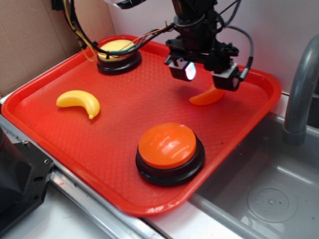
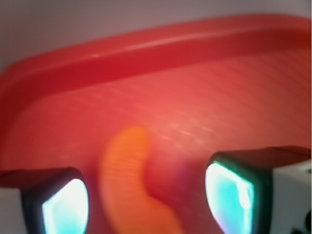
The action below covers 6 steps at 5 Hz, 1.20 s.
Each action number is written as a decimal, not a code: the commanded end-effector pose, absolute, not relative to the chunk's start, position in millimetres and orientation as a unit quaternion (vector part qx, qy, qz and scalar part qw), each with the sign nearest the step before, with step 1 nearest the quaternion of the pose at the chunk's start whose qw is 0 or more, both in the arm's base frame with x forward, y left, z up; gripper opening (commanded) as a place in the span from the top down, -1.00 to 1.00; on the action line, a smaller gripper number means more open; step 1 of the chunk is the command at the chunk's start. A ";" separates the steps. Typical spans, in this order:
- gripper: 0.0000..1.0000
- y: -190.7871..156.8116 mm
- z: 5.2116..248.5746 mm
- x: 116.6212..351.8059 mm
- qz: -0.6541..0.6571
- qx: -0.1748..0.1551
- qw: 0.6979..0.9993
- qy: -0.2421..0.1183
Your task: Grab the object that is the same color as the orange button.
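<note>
While no legible writing was seen, the gripper [image 1: 205,75] was held spread, unclenched, astride the orange crescent [image 2: 129,183] on the red tray [image 1: 45,107]; its far tip was hidden, the wrist view blurred.

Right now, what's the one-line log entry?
phase: pre-grasp | gripper: open, straddling orange crescent | crescent: on red tray | orange button: untouched

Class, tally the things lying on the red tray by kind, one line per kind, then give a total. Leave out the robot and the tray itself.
Push-buttons: 2, the orange button and the yellow-topped button
Toy bananas: 1, the yellow banana
Orange crescents: 1, the orange crescent, below the open gripper
Total: 4
</note>
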<state>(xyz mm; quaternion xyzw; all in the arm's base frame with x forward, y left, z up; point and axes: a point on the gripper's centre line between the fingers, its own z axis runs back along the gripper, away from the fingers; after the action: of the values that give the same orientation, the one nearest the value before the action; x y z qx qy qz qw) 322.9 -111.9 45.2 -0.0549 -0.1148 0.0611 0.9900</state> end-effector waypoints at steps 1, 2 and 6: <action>-1.00 -120.6 44.2 328.6 0.044 -0.050 0.993 -0.098; 1.00 -114.3 37.4 324.5 0.053 -0.024 0.995 -0.080; 1.00 -59.5 151.6 270.0 0.048 0.026 0.988 -0.142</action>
<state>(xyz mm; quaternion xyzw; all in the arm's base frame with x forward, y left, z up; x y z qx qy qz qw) 270.3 -64.4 128.6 0.0286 -0.1080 0.0474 0.9926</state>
